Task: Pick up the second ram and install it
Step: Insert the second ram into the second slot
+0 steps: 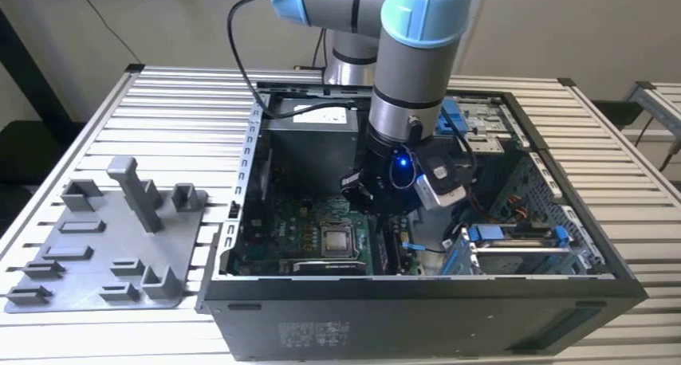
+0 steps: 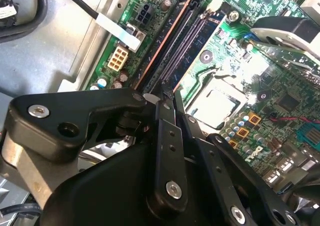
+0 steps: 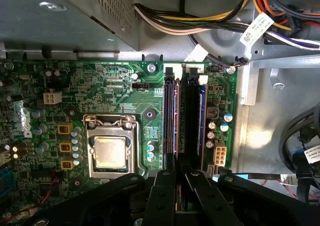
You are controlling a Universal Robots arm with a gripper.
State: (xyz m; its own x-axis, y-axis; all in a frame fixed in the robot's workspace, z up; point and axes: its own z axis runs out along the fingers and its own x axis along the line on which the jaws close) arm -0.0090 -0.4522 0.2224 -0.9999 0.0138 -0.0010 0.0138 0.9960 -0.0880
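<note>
**Second ram over the memory sockets, gripper right on top**

Seen edge-on in the first wrist view as a thin dark strip: taken to be the second ram [image 3: 183, 121], standing upright along the long black memory sockets [image 3: 170, 116] of the green motherboard [image 3: 115, 93]. Not clear whether fully seated or just resting in the socket mouth.

Judged light, stiff and flat, yet fragile: prone to crack or bend contacts if tilted or forced. Best held by the two flat faces near the middle of the upper long edge, well off the contact edge, and kept square to the socket.

Directly above its near end, the gripper [image 3: 181, 178]. Impossible to tell whether pinching the stick or merely drawn in close over it.

Beside the sockets, the processor [image 3: 110, 151] in its metal frame. Around all of it, the open computer case [image 1: 426, 301]. Well apart, toward the exterior view's left, the grey plastic tray [image 1: 96, 253] on the slatted worktop [image 1: 181, 102].
</note>
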